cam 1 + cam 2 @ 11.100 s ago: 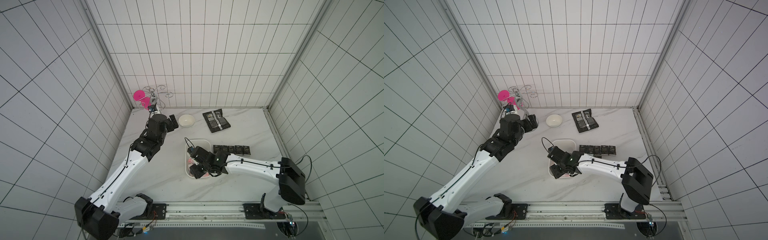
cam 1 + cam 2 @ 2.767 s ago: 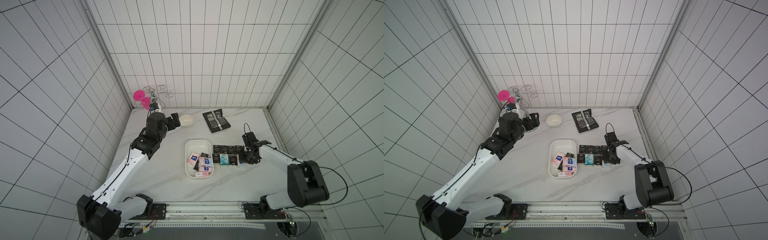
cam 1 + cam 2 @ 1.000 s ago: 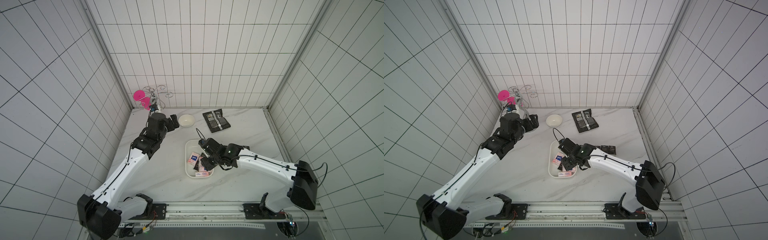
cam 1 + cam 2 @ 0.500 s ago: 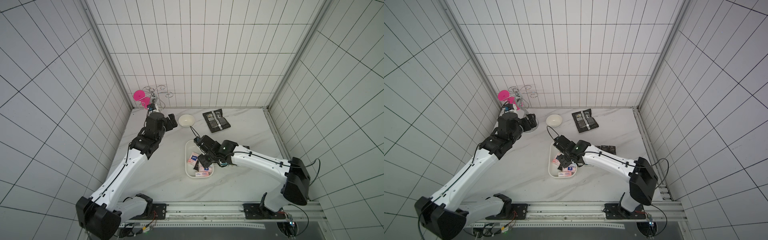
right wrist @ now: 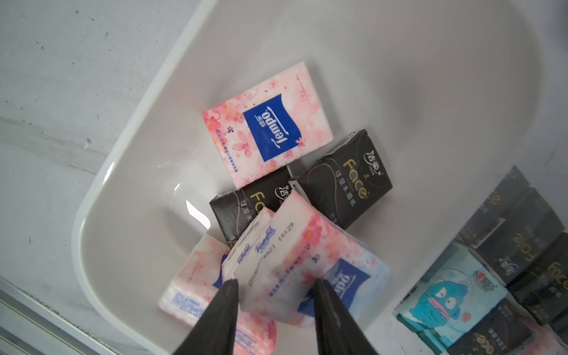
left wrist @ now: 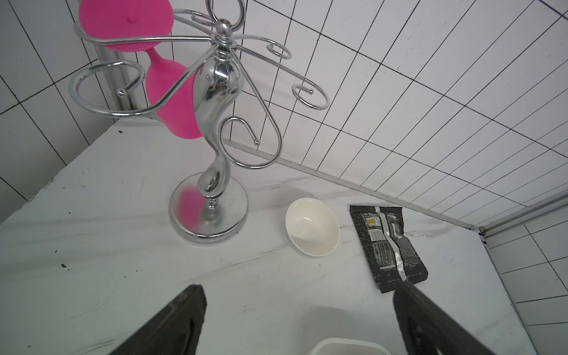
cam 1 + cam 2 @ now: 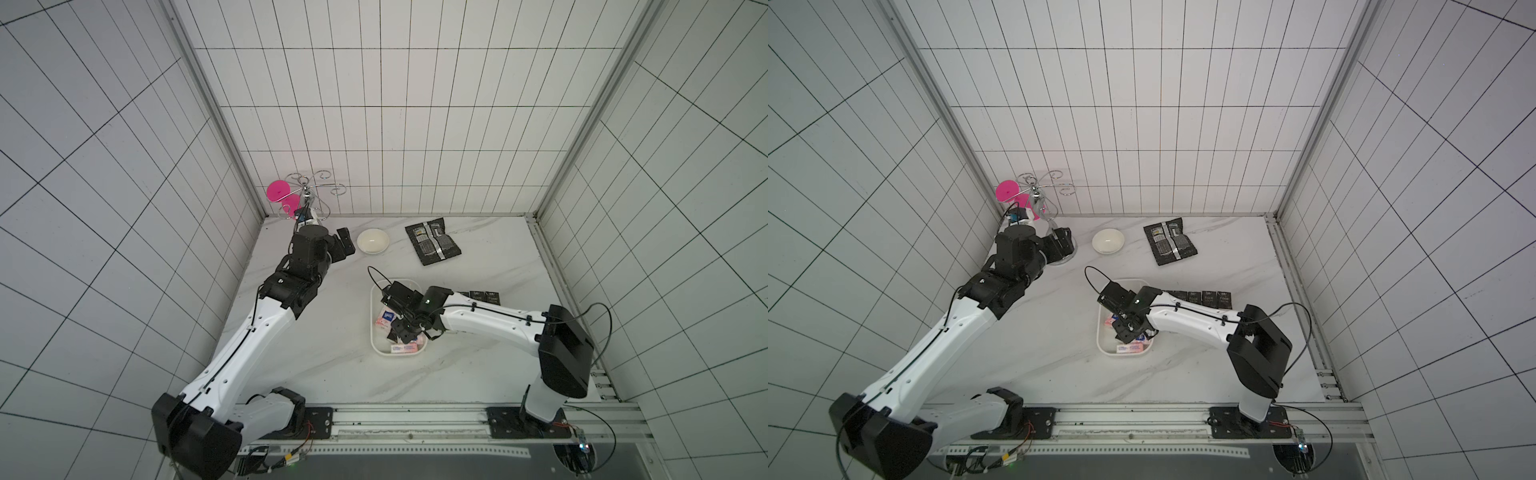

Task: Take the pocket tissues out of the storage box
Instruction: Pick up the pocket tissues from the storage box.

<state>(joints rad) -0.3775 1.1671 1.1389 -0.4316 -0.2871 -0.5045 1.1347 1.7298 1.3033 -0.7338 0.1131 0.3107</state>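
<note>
Nearest, the storage box (image 5: 132,172) sat on the desk (image 7: 324,365) with six pocket tissues (image 5: 267,126) inside its rim: four pink, two black. The right fingers (image 5: 221,313) were pinched on one tilted pink packet (image 5: 282,255) lying over the others. Just beside the box lay one teal packet (image 5: 451,295) and at least four black ones (image 7: 1208,297). Farther back the left fingers (image 6: 172,322) stood wide and empty, near one white bowl (image 7: 372,241), one black pouch (image 7: 434,241) and one wire rack (image 6: 215,92) bearing one pink glass (image 6: 172,116).
</note>
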